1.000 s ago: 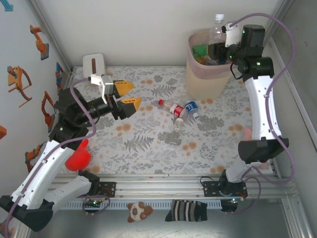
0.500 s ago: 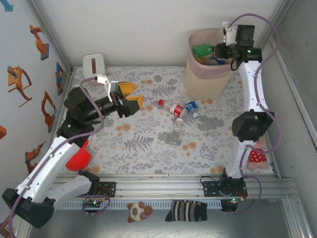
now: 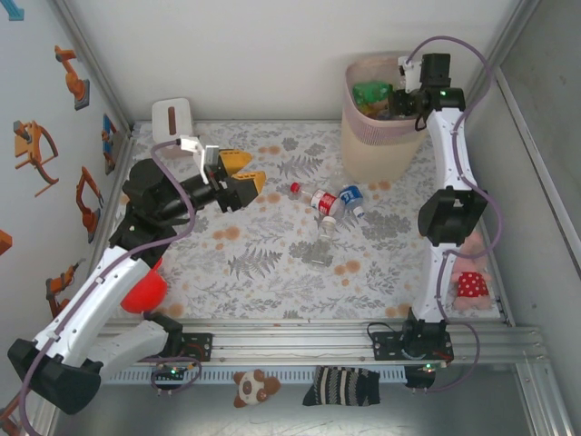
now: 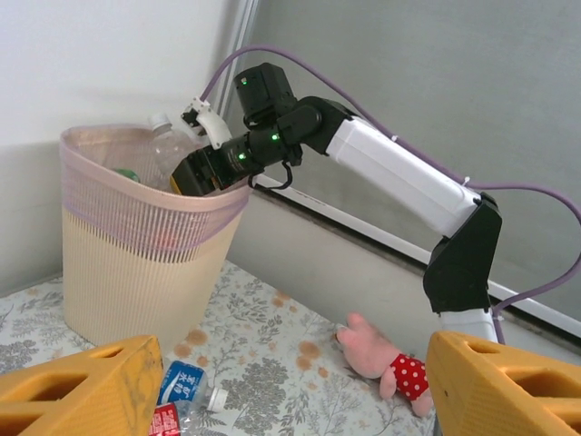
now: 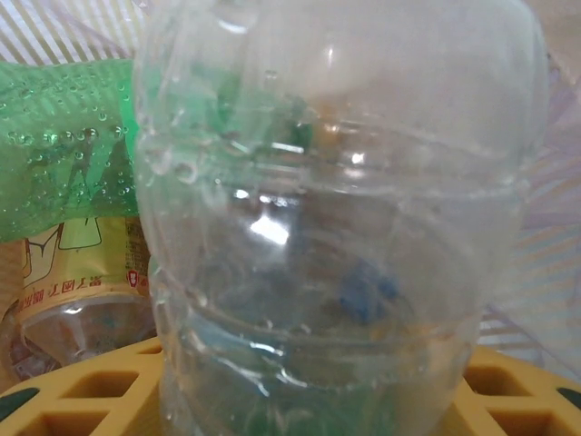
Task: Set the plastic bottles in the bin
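The pale pink bin [image 3: 368,145] stands at the back right of the table. My right gripper [image 3: 404,98] reaches down into its mouth, shut on a large clear plastic bottle [image 5: 336,209] [image 4: 169,145] held between the yellow fingers [image 5: 82,391]. A green bottle [image 5: 64,154] [image 3: 370,93] and a yellow-labelled one [image 5: 77,277] lie inside. Loose bottles lie mid-table: a red-labelled one [image 3: 316,197], a blue-labelled one [image 3: 350,200] [image 4: 182,383] and a crushed clear one [image 3: 318,254]. My left gripper [image 3: 240,179] [image 4: 300,400] hovers open and holds nothing, left of them.
A white tissue box [image 3: 172,116] sits at the back left corner. A red object [image 3: 143,291] lies by the left arm. A pink plush toy [image 3: 467,280] [image 4: 388,359] lies against the right wall. Walls close in the table on three sides.
My right arm has lowered the clear bottle from above the bin's rim down into the bin. My left gripper has shifted slightly right and forward, still open.
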